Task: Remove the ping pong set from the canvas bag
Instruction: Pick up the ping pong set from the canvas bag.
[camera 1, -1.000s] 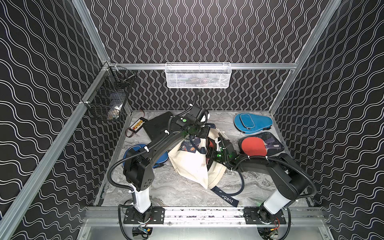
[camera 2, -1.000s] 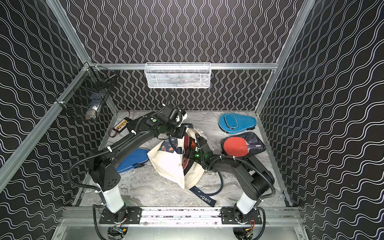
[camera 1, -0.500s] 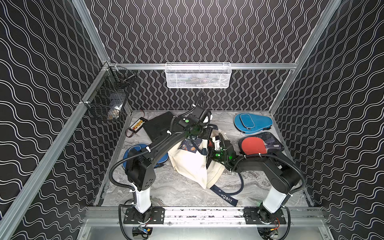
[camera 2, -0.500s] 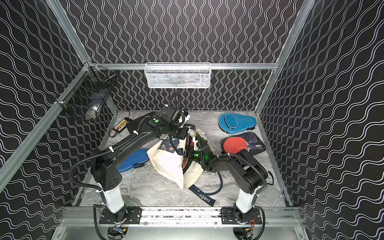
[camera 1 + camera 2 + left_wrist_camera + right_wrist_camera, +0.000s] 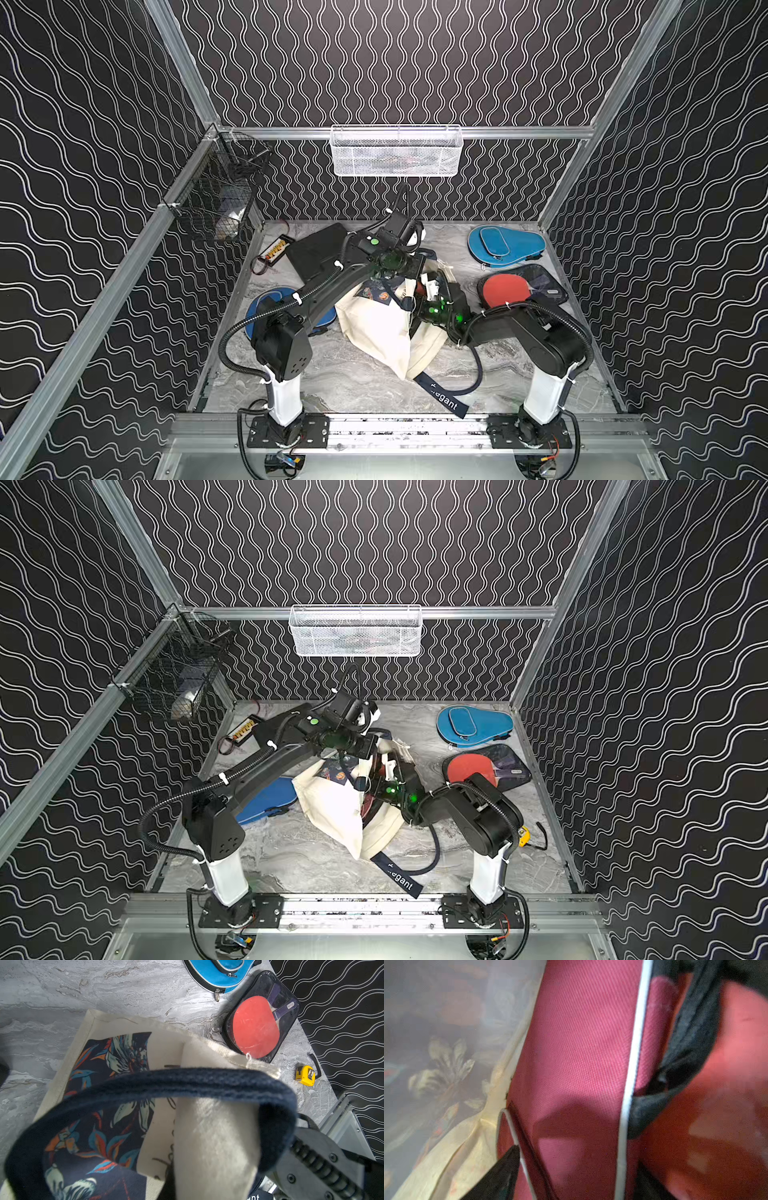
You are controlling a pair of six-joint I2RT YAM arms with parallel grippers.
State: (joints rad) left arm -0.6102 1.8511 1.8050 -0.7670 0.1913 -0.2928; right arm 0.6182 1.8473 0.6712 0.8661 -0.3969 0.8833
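The cream canvas bag [image 5: 374, 328] [image 5: 332, 804] with a floral print lies mid-table, its mouth facing right. My left gripper [image 5: 415, 270] [image 5: 370, 748] is above the mouth, shut on the bag's rim beside the navy strap [image 5: 187, 1082]. Cream cloth [image 5: 207, 1126] hides its jaws in the left wrist view. My right gripper [image 5: 422, 291] [image 5: 573, 1178] reaches into the mouth. Its black fingertips [image 5: 506, 1167] stand apart on either side of a red ping pong case [image 5: 581, 1053] with white piping. A sliver of that red case [image 5: 368, 808] shows in a top view.
A blue paddle case [image 5: 503, 247] and a red paddle in a clear pouch [image 5: 519, 286] lie back right. Another blue case [image 5: 266, 311] lies under the left arm, a black flat box [image 5: 316, 253] behind it. A yellow tape measure [image 5: 523, 835] sits right. Wire baskets [image 5: 397, 151] hang on the walls.
The right arm's elbow has swung in toward the bag while its gripper stays inside the mouth. The left gripper has kept its hold and stayed at the same height.
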